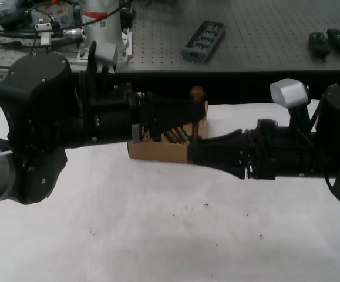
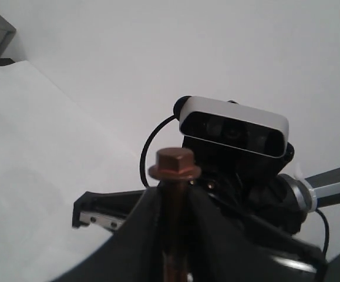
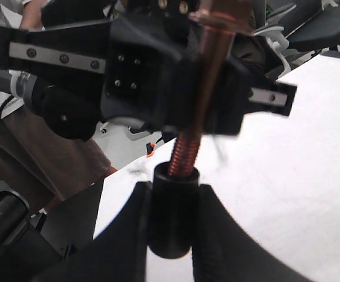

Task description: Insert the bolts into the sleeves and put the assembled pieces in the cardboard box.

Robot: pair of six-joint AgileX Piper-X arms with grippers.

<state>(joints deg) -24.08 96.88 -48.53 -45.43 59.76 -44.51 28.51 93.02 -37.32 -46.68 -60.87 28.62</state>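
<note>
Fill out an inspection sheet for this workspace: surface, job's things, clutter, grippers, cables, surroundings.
Surface: white cloth.
Job's things: copper-coloured bolt, threaded end at the mouth of the black sleeve; cardboard box by the grippers, dark pieces inside.
Clutter: black tray and two dark round parts on the perforated bench.
Grippers: left gripper shut on bolt; right gripper shut on sleeve.
Cables: cable bundle at rear left; black cable looping beside the wrist camera.
Surroundings: perforated bench behind the cloth.
</note>
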